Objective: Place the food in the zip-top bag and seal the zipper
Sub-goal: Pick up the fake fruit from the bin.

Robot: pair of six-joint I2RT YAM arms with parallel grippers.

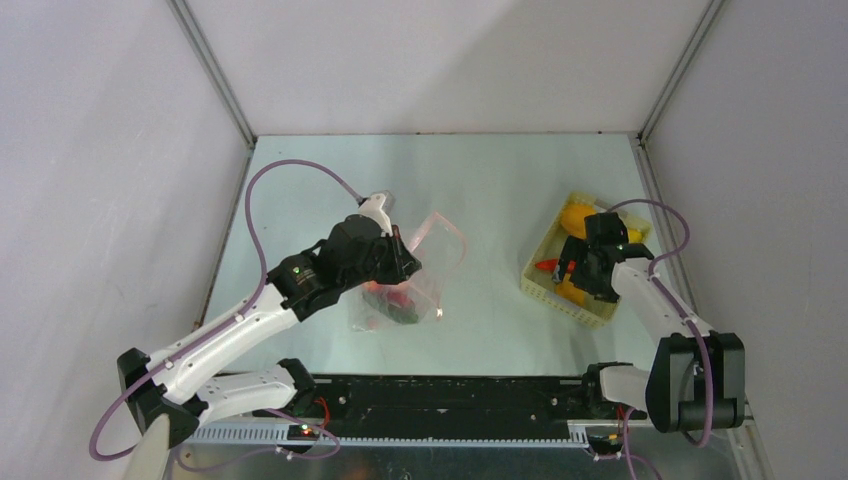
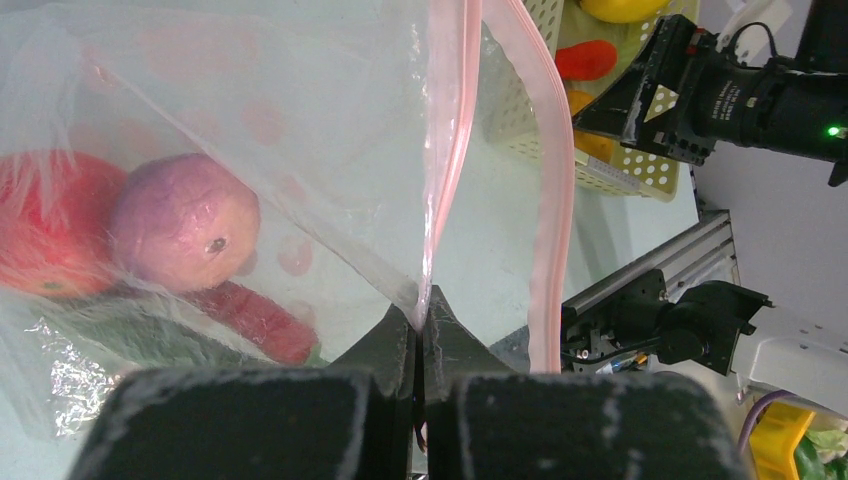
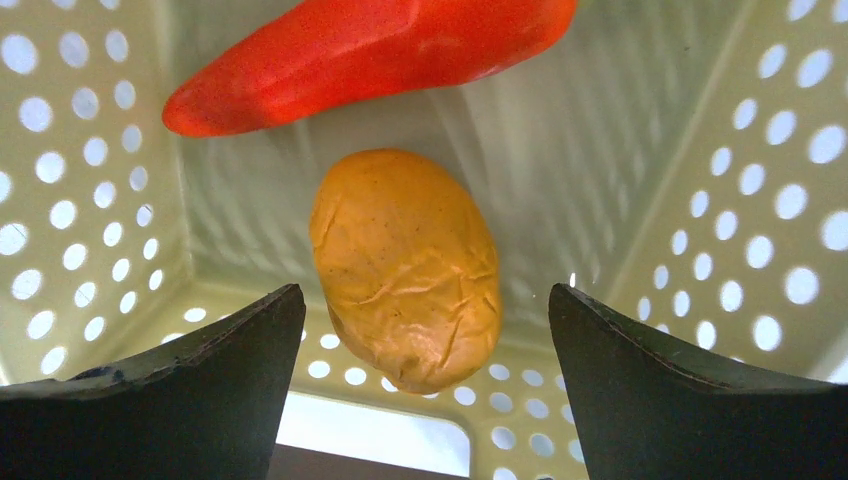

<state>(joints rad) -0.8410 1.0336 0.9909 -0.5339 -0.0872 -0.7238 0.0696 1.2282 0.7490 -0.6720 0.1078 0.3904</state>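
Clear plastic printed with pink dots: that is the zip-top bag, lying near the middle of the counter. Your left tool is pressed together on 1 lip of its mouth and holds that lip up. The zipper is parted, with its 2 pink strips standing apart, so the mouth gapes toward 3 o'clock, facing the basket.

By the look of it you are partway through the loading. At least 4 pieces of food lie inside the bag: a purple onion, a red piece touching it on the 9 o'clock side, a red chili and a green vegetable beneath them.

The rest sits in the pale-yellow basket at the 3 o'clock side of the counter. I count at least 3 pieces there: a yellow one at the 12 o'clock end, a red pepper and an orange one.

Your right tool is spread wide inside the basket, with 1 finger on either side of the orange piece and neither touching it.

What is left, in my judgement: close on that orange piece, carry it toward 9 o'clock into the mouth, do the same for the others, then press the zipper shut along its whole length.
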